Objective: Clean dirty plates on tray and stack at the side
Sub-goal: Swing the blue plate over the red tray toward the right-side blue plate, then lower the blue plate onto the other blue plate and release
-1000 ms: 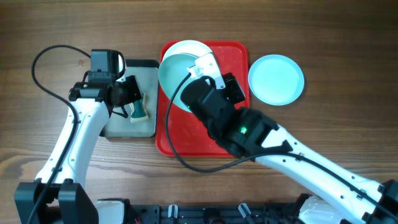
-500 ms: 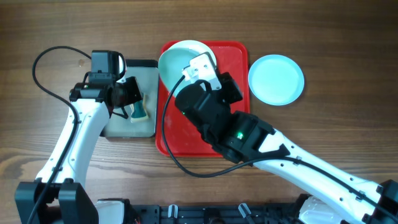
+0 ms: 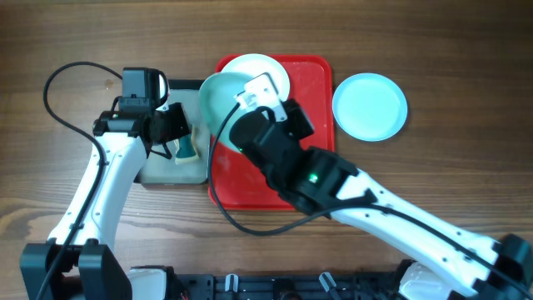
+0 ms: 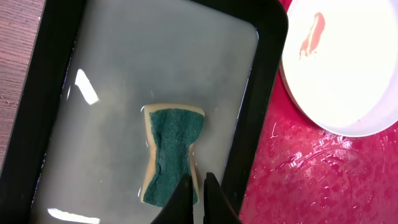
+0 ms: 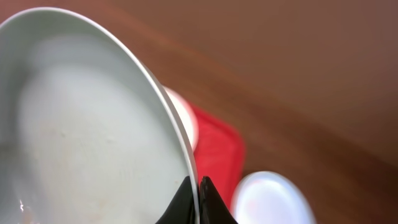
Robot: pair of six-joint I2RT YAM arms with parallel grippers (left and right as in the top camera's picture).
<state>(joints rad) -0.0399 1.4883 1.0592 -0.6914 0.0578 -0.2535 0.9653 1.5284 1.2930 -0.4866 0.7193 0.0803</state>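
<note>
Three plates in view. Right tool [image 5: 199, 186] is clamped on the rim of one turquoise plate [image 3: 215, 100], holding it tilted on edge above the left edge of the red tray [image 3: 321, 83], partly overhanging the dark tray [image 4: 267, 93] beside it. Its inner face looks pale and mostly clean in the right wrist view, too blurred to rule out marks. White plate [image 3: 258, 63] lies flat in the red tray's far left corner, partly hidden by the right arm, with an orange-red smear [image 4: 311, 34] on it. Second turquoise plate [image 3: 370, 106] sits alone on the table [image 3: 466, 67], just right of the red tray and off it. Left tool [image 4: 196, 183] is clenched, tips together over the near end of the sponge [image 4: 173, 149]. Can't tell if it touches. Sponge lies flat, green side up, in cloudy water in the dark tray. Red tray surface looks wet.
</note>
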